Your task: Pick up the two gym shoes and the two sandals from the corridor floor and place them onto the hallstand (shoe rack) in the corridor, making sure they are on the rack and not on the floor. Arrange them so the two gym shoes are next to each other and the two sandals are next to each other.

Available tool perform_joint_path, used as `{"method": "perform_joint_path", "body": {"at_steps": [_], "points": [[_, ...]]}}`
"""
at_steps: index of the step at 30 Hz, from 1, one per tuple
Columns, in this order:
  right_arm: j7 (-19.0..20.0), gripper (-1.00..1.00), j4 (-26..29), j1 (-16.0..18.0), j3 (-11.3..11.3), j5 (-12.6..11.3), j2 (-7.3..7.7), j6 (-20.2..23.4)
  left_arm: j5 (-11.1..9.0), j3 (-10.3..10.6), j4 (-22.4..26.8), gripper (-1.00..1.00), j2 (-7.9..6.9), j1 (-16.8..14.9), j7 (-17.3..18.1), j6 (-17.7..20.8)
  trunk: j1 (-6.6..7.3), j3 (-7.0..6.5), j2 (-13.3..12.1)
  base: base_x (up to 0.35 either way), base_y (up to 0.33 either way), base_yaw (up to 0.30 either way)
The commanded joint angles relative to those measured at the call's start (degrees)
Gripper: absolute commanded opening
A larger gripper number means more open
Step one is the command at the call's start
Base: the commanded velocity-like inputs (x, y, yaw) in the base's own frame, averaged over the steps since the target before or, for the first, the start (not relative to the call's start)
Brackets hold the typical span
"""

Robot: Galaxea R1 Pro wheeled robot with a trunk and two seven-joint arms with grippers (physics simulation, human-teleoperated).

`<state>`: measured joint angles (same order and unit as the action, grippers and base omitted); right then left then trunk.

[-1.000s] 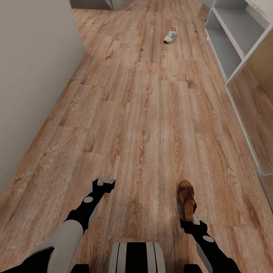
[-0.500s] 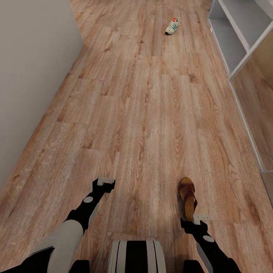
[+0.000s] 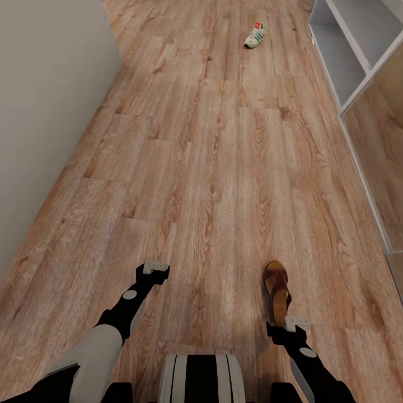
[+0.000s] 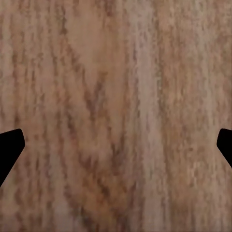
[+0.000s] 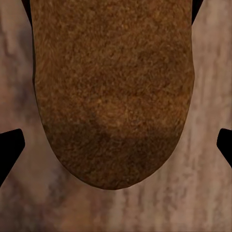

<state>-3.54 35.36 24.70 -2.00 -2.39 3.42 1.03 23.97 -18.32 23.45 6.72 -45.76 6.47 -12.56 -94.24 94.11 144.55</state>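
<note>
My right tool (image 3: pixel 297 322) hangs spread wide over the heel end of a brown sandal (image 3: pixel 277 290) lying on the corridor floor (image 3: pixel 224 168), gripping nothing; my left tool (image 3: pixel 155 268) is just as open over bare planks. The risk, I think, is closing on the rounded heel alone, so the sandal swings or slips out on the lift (the grip would sit far from its middle). Its long axis runs straight away from me, toe ahead. One gym shoe (image 3: pixel 254 35) lies far up the corridor beside the hallstand (image 3: pixel 347 50), toe pointing back toward me and slightly left
</note>
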Motion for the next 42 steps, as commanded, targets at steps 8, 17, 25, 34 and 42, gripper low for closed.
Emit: {"method": "perform_joint_path", "body": {"at_steps": [8, 17, 25, 34, 42], "points": [[-0.2, 1.00, 0.1, 0.0, 0.0, -0.3, 0.01, 0.1, 0.4, -0.5, 0.0, 1.00, 0.05, 0.0, 0.4, -0.1, 0.01, 0.05, 0.0, 0.060, 0.000, 0.000], [-0.2, 1.00, 0.1, 0.0, 0.0, -0.3, 0.04, 0.1, 0.4, -0.5, 0.0, 1.00, 0.04, 0.0, 0.4, -0.2, 0.01, 0.05, 0.0, 0.068, 0.000, 0.000], [-0.2, 1.00, 0.1, 0.0, 0.0, -0.3, 0.09, 0.1, 0.4, -0.4, 0.0, 1.00, 0.02, 0.0, 0.4, -0.2, 0.01, 0.05, 0.0, 0.010, 0.000, 0.000], [-0.2, -1.00, 0.1, 0.0, 0.0, -0.3, 0.10, 0.1, 0.4, -0.5, 0.0, 1.00, 0.00, 0.0, 0.4, -0.2, 0.01, 0.05, 0.0, 0.001, 0.000, 0.000], [-0.2, -1.00, 0.1, 0.0, 0.0, -0.3, 0.10, 0.1, 0.4, -0.5, 0.0, 1.00, -0.04, 0.0, 0.4, -0.1, 0.01, 0.05, 0.0, 0.000, 0.000, 0.000]]}}
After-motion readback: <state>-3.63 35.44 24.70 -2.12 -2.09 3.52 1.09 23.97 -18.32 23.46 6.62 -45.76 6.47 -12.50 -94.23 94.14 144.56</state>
